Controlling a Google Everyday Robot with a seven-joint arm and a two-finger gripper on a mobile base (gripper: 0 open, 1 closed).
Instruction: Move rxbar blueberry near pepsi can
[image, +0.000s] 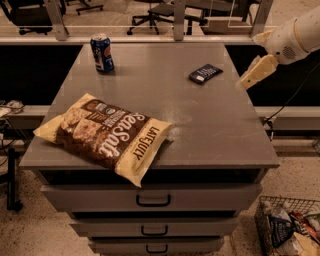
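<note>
The rxbar blueberry (205, 73) lies flat on the grey cabinet top (200, 125) at the back right, a small dark bar with a light label patch. The pepsi can (102, 53) stands upright at the back left corner, blue with a silver top. My gripper (256, 72) hangs off the white arm (292, 35) at the right edge of the top, to the right of the bar and apart from it. It holds nothing that I can see.
A large yellow-and-brown chip bag (107, 134) lies at the front left, overhanging the front edge. Drawers (152, 200) sit below. A wire basket (290, 230) with packets stands on the floor at the lower right. Office chairs stand behind.
</note>
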